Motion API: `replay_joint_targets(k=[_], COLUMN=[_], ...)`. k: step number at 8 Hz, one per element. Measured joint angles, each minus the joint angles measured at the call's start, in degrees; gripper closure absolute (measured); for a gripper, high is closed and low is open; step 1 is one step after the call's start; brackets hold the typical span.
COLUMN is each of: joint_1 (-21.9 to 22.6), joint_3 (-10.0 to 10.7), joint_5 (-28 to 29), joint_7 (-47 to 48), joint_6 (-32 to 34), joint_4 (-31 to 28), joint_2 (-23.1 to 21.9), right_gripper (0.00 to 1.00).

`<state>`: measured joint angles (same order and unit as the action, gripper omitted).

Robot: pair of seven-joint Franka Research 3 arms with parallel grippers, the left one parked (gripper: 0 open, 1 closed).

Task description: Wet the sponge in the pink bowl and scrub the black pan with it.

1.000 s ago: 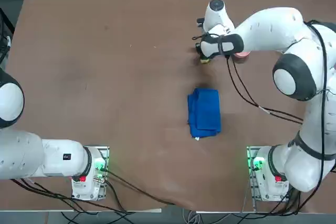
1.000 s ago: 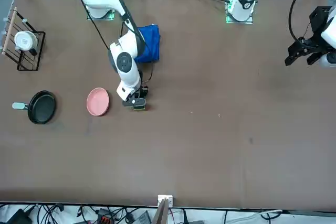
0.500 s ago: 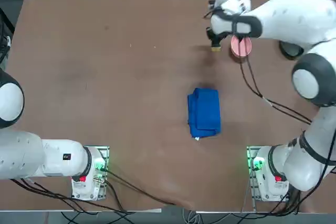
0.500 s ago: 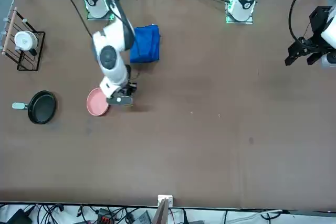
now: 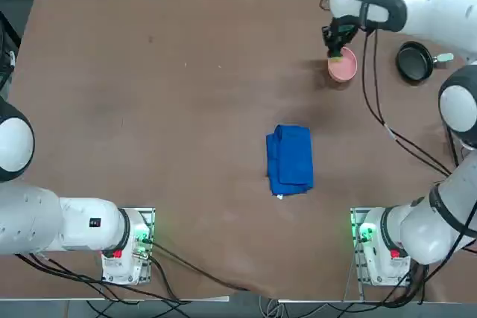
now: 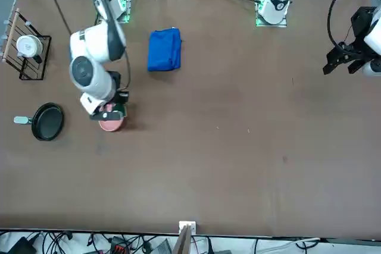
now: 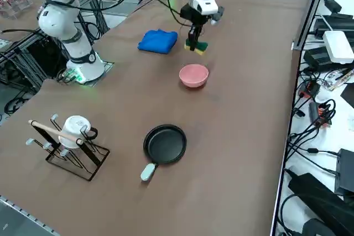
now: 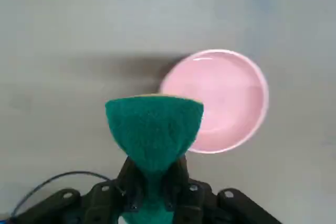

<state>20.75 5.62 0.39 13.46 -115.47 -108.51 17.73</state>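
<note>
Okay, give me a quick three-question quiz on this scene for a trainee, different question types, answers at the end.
1. True or false: the sponge is resting inside the pink bowl.
2. What is the right gripper holding? A) the blue cloth B) the sponge C) the black pan
3. Fill in: the mug rack stands nearest the ____.

Key: 1. False, it is held in the air above the table. 2. B, jaws shut on it. 3. Black pan.

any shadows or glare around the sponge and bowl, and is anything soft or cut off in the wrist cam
Right wrist view: the sponge, pinched in the right end effector, looms large and covers part of the pink bowl; a dark shadow smear lies on the table beside the bowl, a faint sheen along its rim. Right side view: soft shadow beside the bowl, no glare.
</note>
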Motion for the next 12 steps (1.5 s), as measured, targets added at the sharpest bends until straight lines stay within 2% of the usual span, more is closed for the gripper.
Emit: replay_joint_targets(k=[1,3,8,12], joint_1=[-1.81,-2.73,-6.21,-6.70], joint_3=[0.00,-0.04,-0.09,-0.30], joint_5=[0.50,2.90,3.39,3.89], joint_7=[-1.42,-1.98,-7.39,-7.56], joint_6=[0.47,0.74,0.74,0.71], joint_4=[-0.36,-0.63,-0.60,1.83], joint_2=[0.36,2.18,5.41,8.15], right_gripper=[0.78,0.78,0.78,0.78])
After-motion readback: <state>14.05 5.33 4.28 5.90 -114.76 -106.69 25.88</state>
